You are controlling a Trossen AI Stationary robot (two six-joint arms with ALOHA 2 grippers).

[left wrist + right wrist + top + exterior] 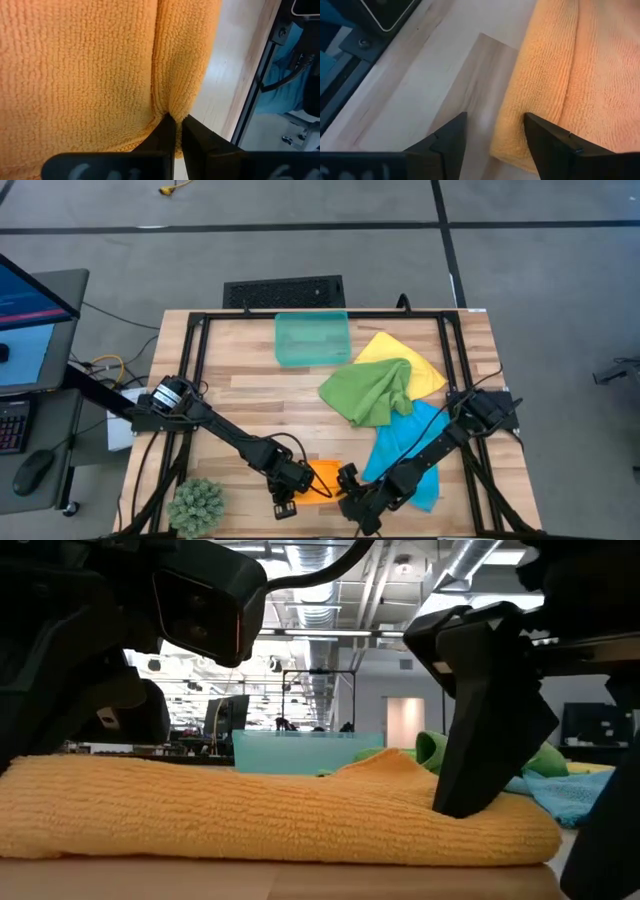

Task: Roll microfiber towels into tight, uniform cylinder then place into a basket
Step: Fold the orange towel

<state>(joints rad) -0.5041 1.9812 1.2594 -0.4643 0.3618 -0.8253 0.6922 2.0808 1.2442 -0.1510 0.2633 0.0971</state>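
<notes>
Near table edge: I have the left gripper with jaws clamped on a fold of the orange towel. My right gripper stands with jaws apart astride that towel's corner. Green towel, yellow towel and blue towel lie beside the basket.

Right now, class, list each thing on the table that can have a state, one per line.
Orange towel: folded flat, unrolled.
Green towel: crumpled.
Yellow towel: spread, partly under the green.
Blue towel: loosely spread.
Basket: upright, empty.
Left gripper: shut on orange towel.
Right gripper: open at orange towel's edge.
</notes>
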